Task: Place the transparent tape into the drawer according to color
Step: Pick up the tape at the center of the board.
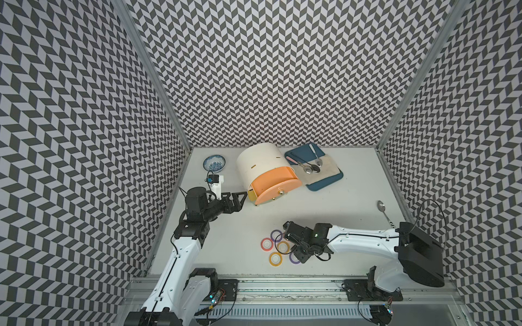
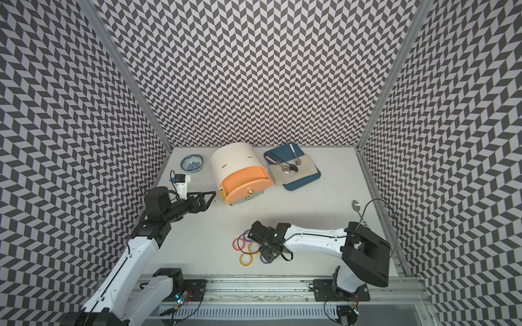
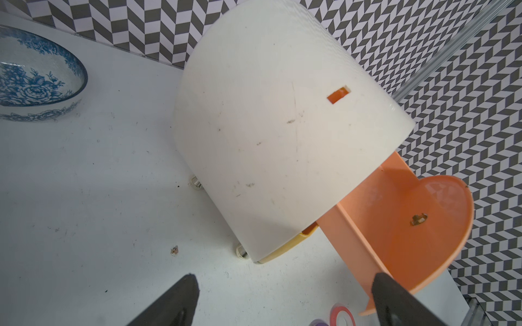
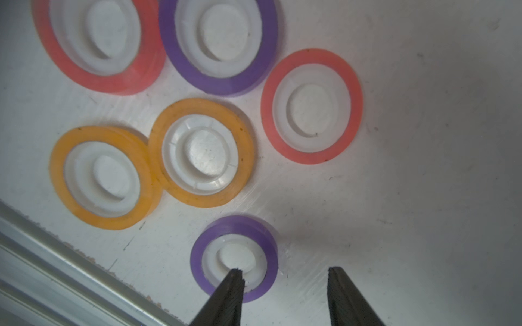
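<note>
As they lie flat, the tape rings [image 4: 197, 106] show white cores

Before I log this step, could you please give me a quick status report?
Left gripper open, empty, beside the cabinet. Right gripper open above a purple tape, not gripping. Six tapes on the table, orange drawer open. Nothing in the way.
</note>
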